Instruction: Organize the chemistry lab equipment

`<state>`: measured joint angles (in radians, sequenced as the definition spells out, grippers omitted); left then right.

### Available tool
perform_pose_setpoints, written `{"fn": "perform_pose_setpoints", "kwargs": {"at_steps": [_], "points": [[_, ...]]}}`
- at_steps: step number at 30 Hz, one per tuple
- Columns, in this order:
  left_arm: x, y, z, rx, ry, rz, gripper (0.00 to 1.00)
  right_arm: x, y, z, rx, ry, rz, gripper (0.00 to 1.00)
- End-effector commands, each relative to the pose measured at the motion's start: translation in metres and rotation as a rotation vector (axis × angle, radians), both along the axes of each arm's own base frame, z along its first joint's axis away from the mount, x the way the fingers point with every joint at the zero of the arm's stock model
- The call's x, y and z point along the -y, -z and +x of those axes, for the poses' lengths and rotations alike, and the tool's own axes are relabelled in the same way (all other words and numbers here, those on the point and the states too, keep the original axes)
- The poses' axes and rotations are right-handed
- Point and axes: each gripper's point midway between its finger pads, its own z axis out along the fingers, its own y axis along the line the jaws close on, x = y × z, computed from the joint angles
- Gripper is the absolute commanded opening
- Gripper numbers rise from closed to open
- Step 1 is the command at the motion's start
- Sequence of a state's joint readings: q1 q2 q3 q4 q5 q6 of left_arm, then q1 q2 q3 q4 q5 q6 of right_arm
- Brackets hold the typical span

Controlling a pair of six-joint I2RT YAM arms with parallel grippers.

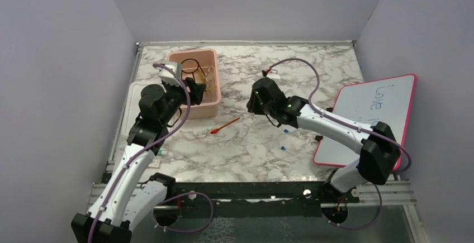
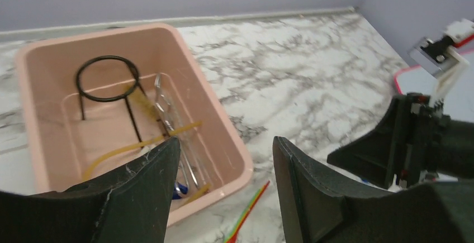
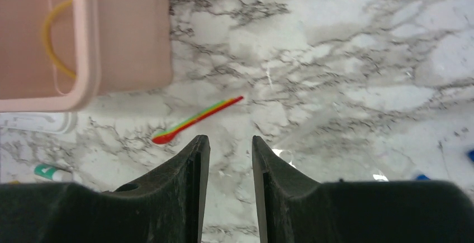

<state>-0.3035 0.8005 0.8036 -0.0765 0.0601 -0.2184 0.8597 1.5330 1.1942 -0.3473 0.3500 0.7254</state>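
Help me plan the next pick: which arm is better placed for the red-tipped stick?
Right, probably: the right end effector, open, faces the red-tipped stick; the left end effector overlooks the tub.

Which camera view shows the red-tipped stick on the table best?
The right wrist view: the red-tipped stick lies whole and close on the marble, its rainbow stem clear. The top external view shows the stick whole but small. The left wrist view catches only part of it, at the bottom edge.
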Motion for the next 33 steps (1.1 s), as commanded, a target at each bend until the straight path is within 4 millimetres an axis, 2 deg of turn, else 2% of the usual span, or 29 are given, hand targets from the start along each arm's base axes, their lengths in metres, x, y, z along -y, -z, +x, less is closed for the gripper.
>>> {"fn": "perform_pose_setpoints", "kwargs": {"at_steps": [1,4,9,14,18,26,33], "points": [[0.065,0.010,-0.026,-0.003,0.408,0.023,0.64,0.026,-0.009,-0.014,-0.018,0.042,0.082,0.39],[0.087,0.026,-0.031,-0.059,0.483,0.072,0.57,0.048,-0.011,-0.016,-0.006,0.082,0.109,0.39],[0.113,0.068,-0.036,-0.203,0.441,0.325,0.55,0.081,-0.014,-0.015,0.047,0.175,0.150,0.41],[0.112,0.127,-0.038,-0.377,0.405,0.569,0.51,0.106,-0.021,-0.012,0.094,0.264,0.131,0.41],[0.102,0.159,-0.038,-0.480,0.365,0.711,0.42,0.125,-0.024,-0.015,0.114,0.341,0.113,0.41],[0.106,0.200,-0.041,-0.600,0.404,0.779,0.36,0.144,-0.047,-0.019,0.192,0.399,0.146,0.41],[0.096,0.233,-0.032,-0.715,0.308,0.899,0.37,0.150,-0.055,-0.022,0.210,0.412,0.162,0.41]]}}
